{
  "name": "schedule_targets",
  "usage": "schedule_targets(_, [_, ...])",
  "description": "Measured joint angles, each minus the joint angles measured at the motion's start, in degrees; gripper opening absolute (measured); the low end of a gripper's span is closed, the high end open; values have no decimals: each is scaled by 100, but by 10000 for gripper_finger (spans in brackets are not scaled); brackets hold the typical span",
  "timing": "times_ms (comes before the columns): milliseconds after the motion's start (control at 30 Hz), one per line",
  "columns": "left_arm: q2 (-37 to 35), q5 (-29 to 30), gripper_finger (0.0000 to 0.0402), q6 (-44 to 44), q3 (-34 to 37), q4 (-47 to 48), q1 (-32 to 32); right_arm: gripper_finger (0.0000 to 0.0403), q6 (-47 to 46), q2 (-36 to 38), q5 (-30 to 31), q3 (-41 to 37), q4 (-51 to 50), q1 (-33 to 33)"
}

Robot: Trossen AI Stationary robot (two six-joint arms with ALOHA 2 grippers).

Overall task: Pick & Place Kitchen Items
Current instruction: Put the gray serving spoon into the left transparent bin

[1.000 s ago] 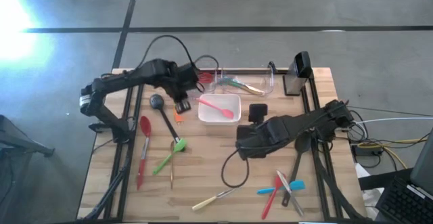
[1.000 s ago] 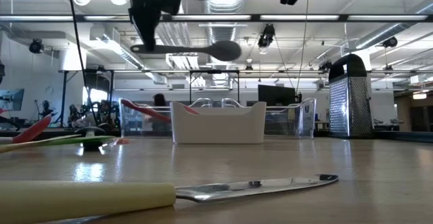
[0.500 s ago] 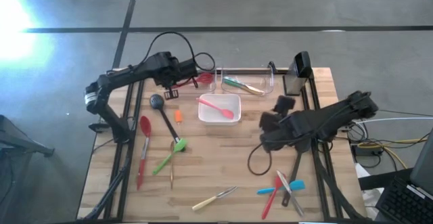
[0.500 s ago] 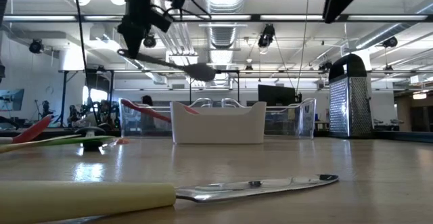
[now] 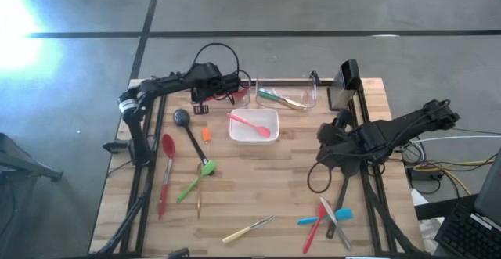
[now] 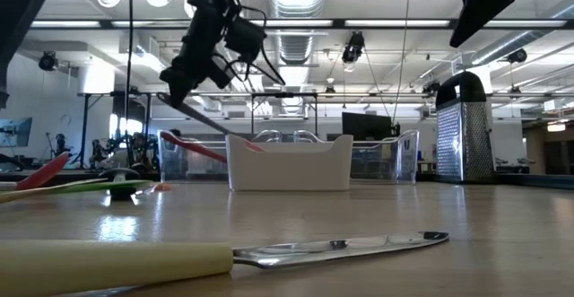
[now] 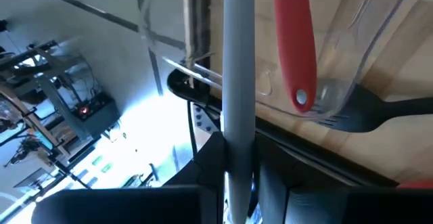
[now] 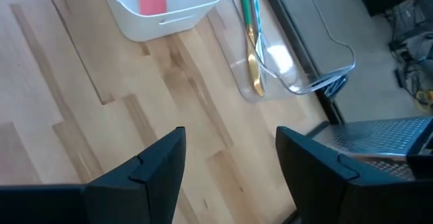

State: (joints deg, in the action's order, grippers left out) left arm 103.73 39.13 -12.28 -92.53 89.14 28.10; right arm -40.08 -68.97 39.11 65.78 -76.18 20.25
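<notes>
My left gripper (image 5: 207, 95) is over the table's far left, beside the left clear bin (image 5: 237, 91), and is shut on a grey long-handled utensil (image 7: 238, 61). In the low view the utensil (image 6: 211, 122) slants down from the gripper (image 6: 208, 41) toward the bin, which holds a red utensil (image 7: 295, 41). My right gripper (image 8: 230, 163) is open and empty, above bare table right of the white dish (image 8: 169, 11); in the high view it is at the right (image 5: 333, 130). My left gripper pinches the grey utensil's handle (image 7: 238, 139) between its two fingers, and the handle runs straight out forward along them. The utensil is lifted clear of the table and tilted, its far end down toward the left clear bin. That far end is hidden behind the white dish.
The white dish (image 5: 253, 126) holds a pink spoon. The right clear bin (image 5: 290, 95) holds green and gold utensils. A grater (image 5: 344, 85) stands far right. A black ladle (image 5: 188, 130), red spoon (image 5: 166, 173), green utensil (image 5: 194, 182), cream-handled knife (image 5: 246, 229) and blue and red utensils (image 5: 325, 216) lie on the table.
My left gripper has gone toward the far edge and slightly left, up to the left clear bin, and has tipped: the grey utensil, level a second ago, now slants head down toward the bin. My right gripper has drawn back from the table's middle toward its right edge.
</notes>
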Motion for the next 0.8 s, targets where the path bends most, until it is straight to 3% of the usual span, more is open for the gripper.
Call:
schedule_targets(467, [619, 55, 50, -486, 0, -463, 303, 221, -2, 335, -15, -745, 422, 0])
schedule_targets(533, [639, 231, 72, -534, 0, -515, 306, 221, -2, 335, -15, -794, 467, 0])
schedule_targets(800, [453, 636, 227, -660, -12, -537, 304, 221, 0, 332, -17, -816, 485, 0])
